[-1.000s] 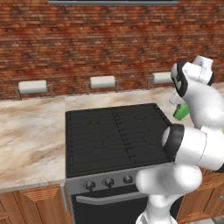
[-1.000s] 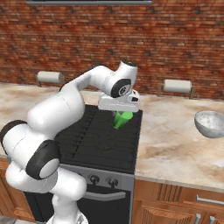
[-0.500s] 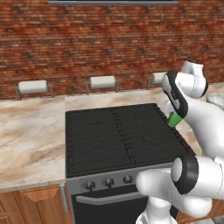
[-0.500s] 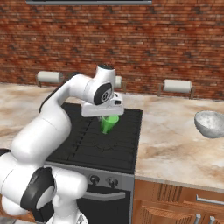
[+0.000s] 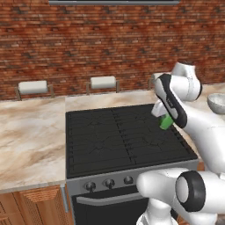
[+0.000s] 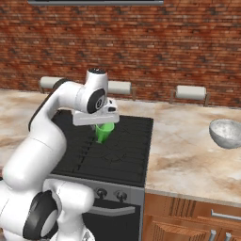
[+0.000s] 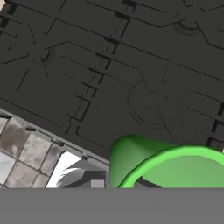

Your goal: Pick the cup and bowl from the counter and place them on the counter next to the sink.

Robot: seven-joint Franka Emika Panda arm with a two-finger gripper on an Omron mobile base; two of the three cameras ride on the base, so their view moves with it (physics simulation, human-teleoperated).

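The small bright green cup hangs above the black stove top, held by my gripper, which is shut on its rim. From the left base view the cup peeks out beside my forearm, under the gripper. The hand view has the cup close at the bottom, with stove grates beneath it. The pale grey-white bowl rests on the beige marbled counter right of the stove, and its edge appears at the right of the left base view. The sink is out of view.
The black stove top with its grates lies under the arm. Paper towel rolls stand on holders along the brick wall. More marbled counter stretches to the stove's left. Wooden cabinets sit below.
The arm has swung leftwards carrying the green cup, from the stove's right edge to over the stove's middle. The bowl has stayed in place.
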